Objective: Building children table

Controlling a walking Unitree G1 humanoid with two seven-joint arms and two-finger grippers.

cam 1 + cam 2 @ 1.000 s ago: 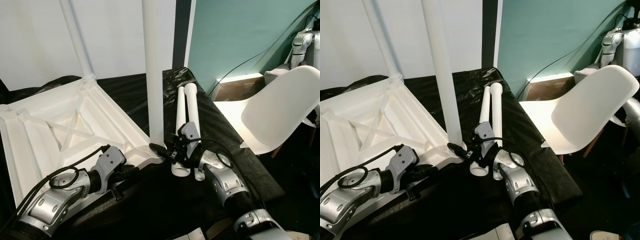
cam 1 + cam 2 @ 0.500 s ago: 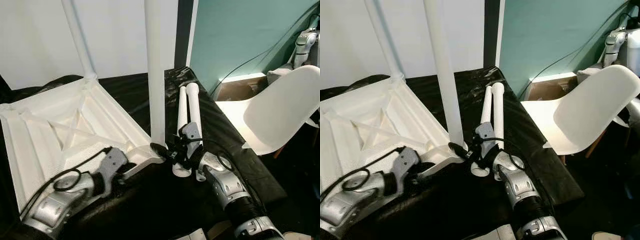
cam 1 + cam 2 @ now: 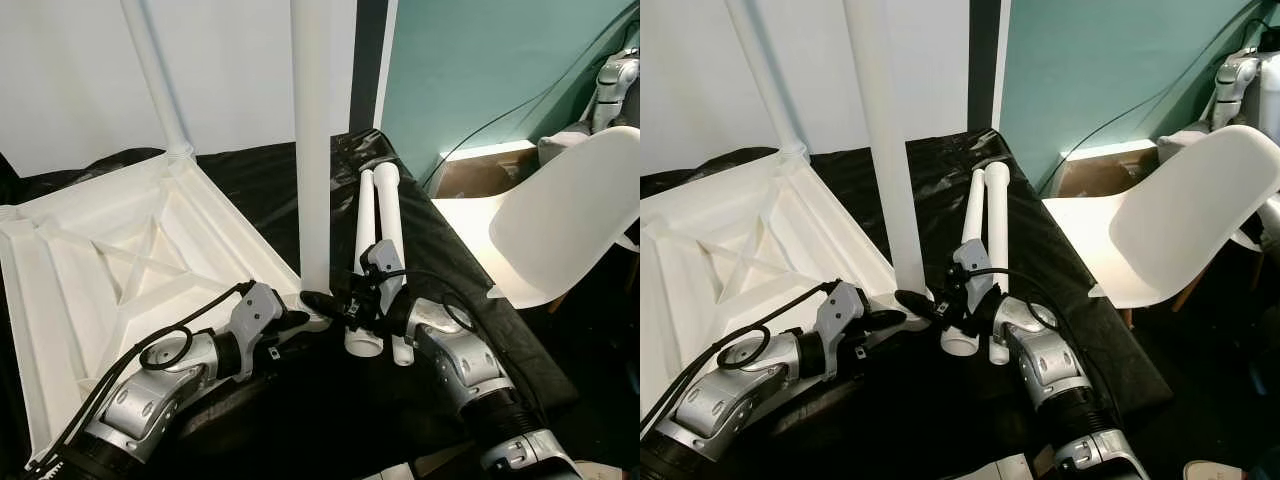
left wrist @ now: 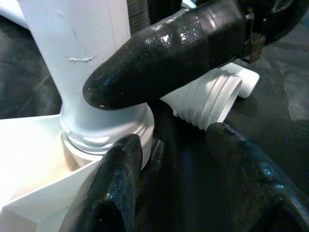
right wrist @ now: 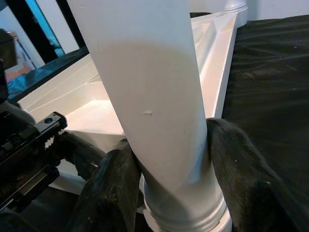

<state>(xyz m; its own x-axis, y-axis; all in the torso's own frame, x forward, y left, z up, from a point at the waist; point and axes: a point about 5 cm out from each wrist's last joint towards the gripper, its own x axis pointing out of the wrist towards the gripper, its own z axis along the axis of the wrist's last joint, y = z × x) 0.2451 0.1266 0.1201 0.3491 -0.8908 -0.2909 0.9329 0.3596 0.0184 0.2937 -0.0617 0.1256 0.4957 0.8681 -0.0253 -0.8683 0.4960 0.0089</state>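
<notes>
A: So, where does the white plastic children's table (image 3: pixel 110 260) lie?

B: Upside down on the black plastic sheet (image 3: pixel 330 400), its ribbed underside facing up. One tall white tubular leg (image 3: pixel 312 150) stands upright in the near corner socket, at about 6 o'clock of the scene's middle, and a second upright white leg (image 3: pixel 155 75) rises from the far corner, toward 11 o'clock.

A: And the right tool?

B: The right tool (image 3: pixel 322 303) has its two black fingers (image 5: pixel 108 188) closed around the base of the near leg, one finger on each side, just above the socket collar.

A: The left one?

B: The left tool (image 3: pixel 290 320) sits at the same corner, coming in from 8 o'clock. Its fingers (image 4: pixel 116 186) stand apart, holding nothing; one fingertip is just beside the socket collar, possibly touching it.

A: Any spare parts?

B: Two loose white tubular legs (image 3: pixel 378 250) lie side by side on the sheet, at 3 o'clock of the standing leg, only one with its threaded end nearest the robot. A white moulded plastic chair (image 3: pixel 560 230) stands well apart, farther toward 3 o'clock, before a teal wall (image 3: pixel 480 70).
</notes>
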